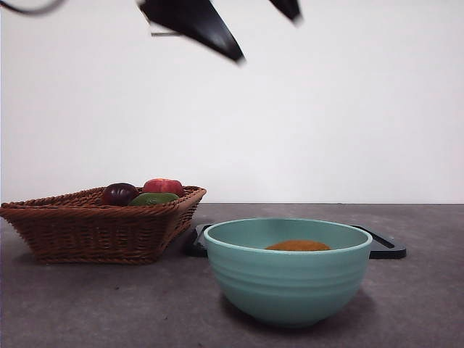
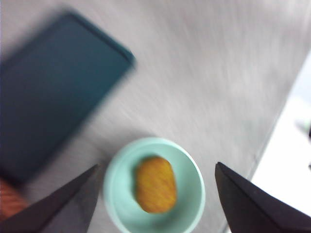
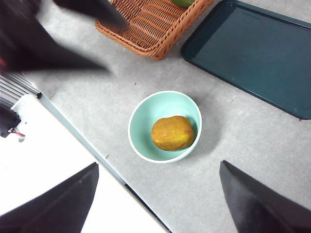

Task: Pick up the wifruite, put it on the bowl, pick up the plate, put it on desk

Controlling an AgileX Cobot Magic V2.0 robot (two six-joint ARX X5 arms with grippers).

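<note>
The wifruite (image 3: 172, 133) is lying on its side in the bottom of the bowl (image 3: 141, 121), skin dull orange-brown. In the right wrist view its long axis is running roughly across the bowl; in the blurred left wrist view the wifruite (image 2: 155, 184) is showing as an upright oval, so the true heading relative to the worktop is hard to call. From the front only its top (image 1: 298, 246) is peeking over the mint-green rim (image 1: 217, 235).

The left gripper (image 2: 155, 194) is hanging high above the bowl (image 2: 116, 189), jaws spread wide, holding nothing and touching nothing; the picture is smeared with motion blur. The right gripper (image 3: 158, 194) is also sitting high over the bowl, jaws wide apart, empty. In the front view, black gripper tips (image 1: 206, 29) are showing only at the top edge, well clear of everything.

The bowl is standing on the dark grey mottled worktop (image 1: 420, 304). A glossy dark tray (image 3: 257, 53) is lying flat just behind it, empty in the right wrist view. A brown wicker basket (image 1: 87, 225) is sitting beside the tray, carrying a dark purple fruit (image 1: 119, 193), a red apple (image 1: 164, 186) and a green fruit (image 1: 154, 198). A plain white wall (image 1: 326, 116) is filling the background.
</note>
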